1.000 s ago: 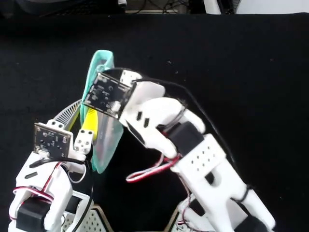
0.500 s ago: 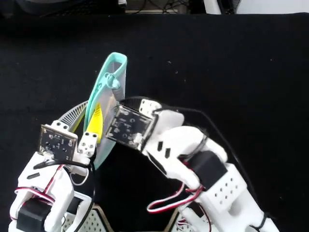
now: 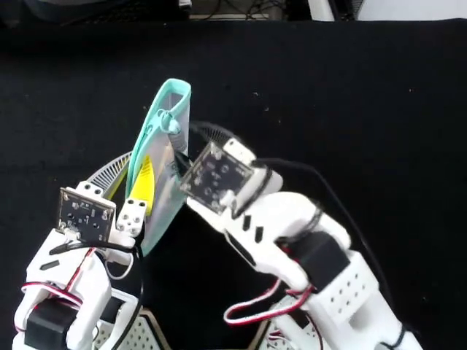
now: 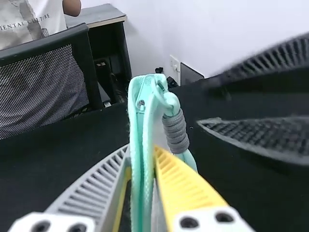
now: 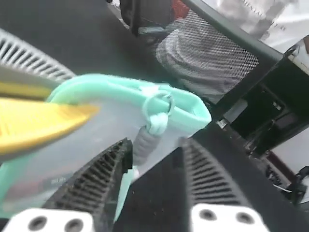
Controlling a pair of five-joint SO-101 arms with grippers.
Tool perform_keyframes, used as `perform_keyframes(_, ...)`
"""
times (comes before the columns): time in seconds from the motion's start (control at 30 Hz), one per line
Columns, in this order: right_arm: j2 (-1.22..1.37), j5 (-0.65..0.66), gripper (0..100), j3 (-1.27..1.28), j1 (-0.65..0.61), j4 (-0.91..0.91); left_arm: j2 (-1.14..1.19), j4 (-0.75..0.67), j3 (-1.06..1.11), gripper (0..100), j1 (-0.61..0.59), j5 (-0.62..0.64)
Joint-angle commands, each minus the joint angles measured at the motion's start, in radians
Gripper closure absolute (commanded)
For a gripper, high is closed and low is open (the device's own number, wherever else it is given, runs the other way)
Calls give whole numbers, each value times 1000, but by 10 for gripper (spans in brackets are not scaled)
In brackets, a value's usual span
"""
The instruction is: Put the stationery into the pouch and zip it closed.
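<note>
The pouch (image 3: pixel 166 135), clear with a mint-green edge, hangs in the air above the black table. My left gripper (image 3: pixel 142 191) is shut on its near part, one grey finger (image 4: pixel 91 188) and one yellow finger (image 4: pixel 188 186) pressing its two sides. At the far end sits the zip ring (image 5: pixel 157 107) with a grey cord pull (image 5: pixel 143 140). My right gripper (image 5: pixel 155 145) is open, its black ribbed fingers (image 5: pixel 96 186) either side of that cord, apart from it. In the high view the right gripper (image 3: pixel 191 149) sits beside the pouch's right face. I cannot make out what the pouch holds.
The black table (image 3: pixel 350 109) stretches free to the far side and the right. The arms' bases and perforated mounts (image 3: pixel 139 332) crowd the near edge. A mesh chair (image 4: pixel 43 82) and a desk stand beyond the table.
My right gripper left the pouch's far end, drew back toward the near side, then turned and came up beside the zip pull. The pouch's far end swung right. The left gripper held still.
</note>
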Motion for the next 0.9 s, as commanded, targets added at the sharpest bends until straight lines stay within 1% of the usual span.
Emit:
perform_keyframes(0.0,58,-17,796,-77,-31,-43,8,21,30,970,12,-3)
perform_keyframes(0.17,150,-17,799,-124,-28,-92,8,21,30,970,12,-3)
perform_keyframes(0.4,275,-12,799,-202,-26,-100,8,21,30,970,5,-5)
perform_keyframes(0.53,344,81,802,-213,-26,-115,8,21,30,970,5,-5)
perform_keyframes(0.7,338,175,899,-211,-25,-176,8,21,30,970,2,-5)
perform_keyframes(0.87,291,206,929,-213,-25,-187,8,21,30,970,2,-5)
